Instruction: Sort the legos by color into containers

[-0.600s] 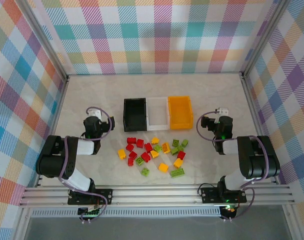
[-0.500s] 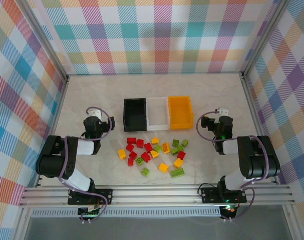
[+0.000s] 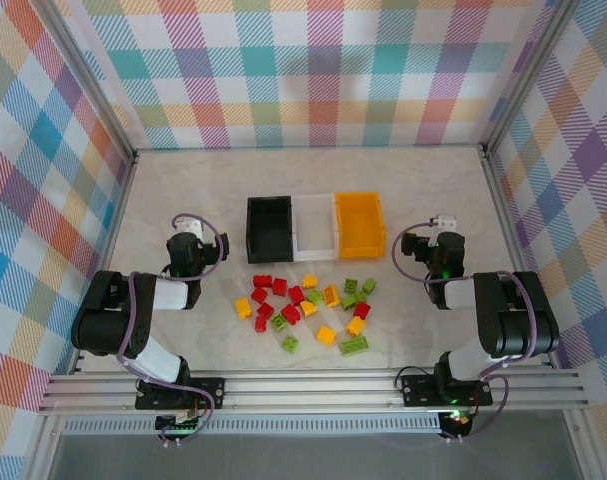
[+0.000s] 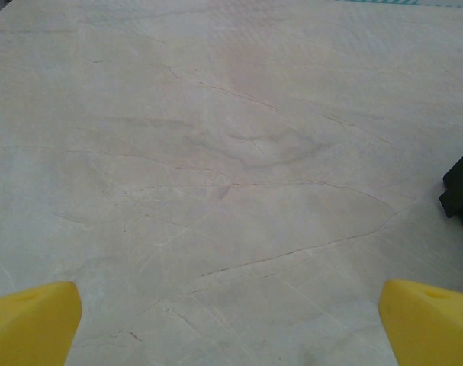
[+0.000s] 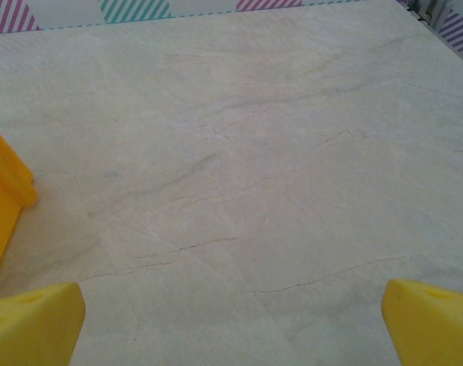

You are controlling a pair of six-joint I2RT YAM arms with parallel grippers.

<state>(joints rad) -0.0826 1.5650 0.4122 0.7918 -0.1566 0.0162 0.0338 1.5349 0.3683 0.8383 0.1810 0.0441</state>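
A pale, veined table (image 3: 183,190) sat inside walls of pastel plaid (image 3: 303,70). At its middle three bins stood in a row, touching: a black bin (image 3: 269,230) on the left, a white bin (image 3: 314,228) in the centre and an orange bin (image 3: 359,222) on the right. From above, all three looked empty. Just in front of them, toward the arms, the bricks (image 3: 305,310) lay loosely scattered, red mostly to the left and green and yellow mixed through the rest. None was in a bin, so the sorting had likely not begun.

The left claw (image 4: 231,324) hung beside the black bin, its yellow fingertips (image 4: 29,324) spread wide over bare table and holding nothing. The right claw (image 5: 231,324) hung just past the orange bin, likewise released and empty.

The first pick would probably go best on a brick at the edge of the scatter, such as a red one on the left side. The claw should come straight down and close across the brick's flat sides, so that neighbours are not nudged. Each colour should go to one bin throughout.
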